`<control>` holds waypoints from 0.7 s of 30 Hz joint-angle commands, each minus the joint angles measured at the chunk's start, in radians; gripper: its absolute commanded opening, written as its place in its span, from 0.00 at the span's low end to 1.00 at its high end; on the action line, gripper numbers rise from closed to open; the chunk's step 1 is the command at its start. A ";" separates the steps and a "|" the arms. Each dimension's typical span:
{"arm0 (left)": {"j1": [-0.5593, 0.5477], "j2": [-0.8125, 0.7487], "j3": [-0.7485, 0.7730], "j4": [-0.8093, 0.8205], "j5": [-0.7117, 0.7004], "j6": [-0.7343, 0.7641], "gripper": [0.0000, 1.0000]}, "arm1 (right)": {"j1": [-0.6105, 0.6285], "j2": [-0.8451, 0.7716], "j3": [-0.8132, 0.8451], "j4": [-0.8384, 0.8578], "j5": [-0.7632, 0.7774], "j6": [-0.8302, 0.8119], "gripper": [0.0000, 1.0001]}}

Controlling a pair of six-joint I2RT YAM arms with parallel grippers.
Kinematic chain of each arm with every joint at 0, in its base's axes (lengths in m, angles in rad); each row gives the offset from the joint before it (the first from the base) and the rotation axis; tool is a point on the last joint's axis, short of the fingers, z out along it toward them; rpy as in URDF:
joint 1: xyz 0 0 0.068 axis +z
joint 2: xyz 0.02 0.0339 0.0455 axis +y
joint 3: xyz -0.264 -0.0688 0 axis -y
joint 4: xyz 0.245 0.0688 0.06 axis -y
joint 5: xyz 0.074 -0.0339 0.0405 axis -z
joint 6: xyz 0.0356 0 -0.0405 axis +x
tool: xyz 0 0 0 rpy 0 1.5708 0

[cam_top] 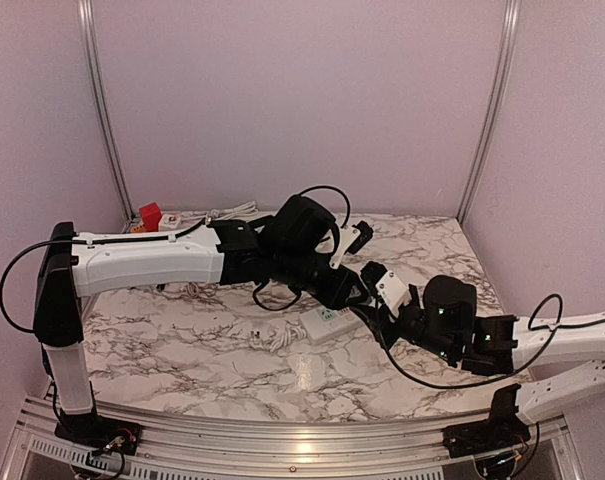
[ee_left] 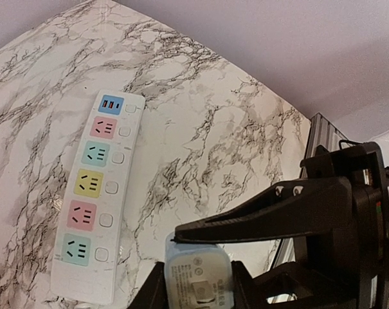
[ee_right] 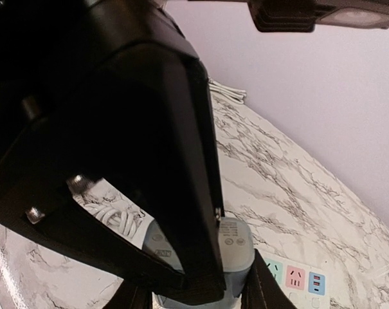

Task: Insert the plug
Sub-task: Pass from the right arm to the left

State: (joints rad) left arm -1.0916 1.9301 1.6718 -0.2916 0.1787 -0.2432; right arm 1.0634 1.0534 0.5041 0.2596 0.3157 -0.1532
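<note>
**Item 1: plug (ee_left: 197,275).** Pale blue-white adapter body, held in the air between the two arms, off the surface (ee_left: 200,129). Its printed label faces the left wrist camera. You cannot see the pins in any view.

**Item 2: left gripper (ee_left: 199,299).** Its fingers sit tight against both flanks of the plug and look clamped on it.

**Item 3: right gripper (ee_right: 200,295).** It also looks closed on the plug. Its own wrist view shows the plug wedged between its fingers, and the left wrist view shows one of its fingers lying across the plug's upper edge. You appear to be at a shared hold, probably a hand-over or a regrasp.

**Item 4: power strip (ee_left: 101,193).** It lies flat on the surface with a row of coloured sockets, each with a switch beside it, and a blue USB block at the far end. Nothing is plugged in. The plug is still apart from the strip, near its teal end socket.

**Item 5: coiled white cord (ee_right: 110,215).** It lies beside the strip.

**Handling notes.**
- Let only one gripper carry the plug before you travel, since two holds will fight each other.
- Confirm that the pins point down at a socket face.
- Pick one socket and square the plug to its slots.
- Descend straight, because the strip is loose and will probably slide or tip under a slanted push.
- Steady the strip with the free arm.
</note>
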 commanded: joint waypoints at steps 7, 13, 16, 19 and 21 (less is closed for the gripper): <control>0.021 -0.052 -0.087 0.093 0.030 -0.003 0.00 | 0.008 -0.139 -0.057 0.126 0.001 0.037 0.64; 0.033 -0.099 -0.152 0.169 0.037 -0.013 0.00 | 0.009 -0.180 -0.094 0.144 -0.033 0.058 0.72; 0.035 -0.134 -0.203 0.244 0.048 -0.014 0.00 | 0.008 -0.204 -0.116 0.157 -0.050 0.089 0.73; 0.038 -0.181 -0.266 0.334 0.052 -0.012 0.00 | 0.007 -0.233 -0.154 0.212 -0.056 0.144 0.75; 0.038 -0.216 -0.317 0.398 0.061 -0.012 0.00 | 0.003 -0.253 -0.183 0.257 -0.061 0.200 0.76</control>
State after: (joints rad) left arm -1.0588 1.8153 1.4181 -0.0792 0.2123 -0.2516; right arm 1.0668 0.8402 0.3584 0.4099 0.2756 -0.0551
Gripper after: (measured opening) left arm 0.267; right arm 0.750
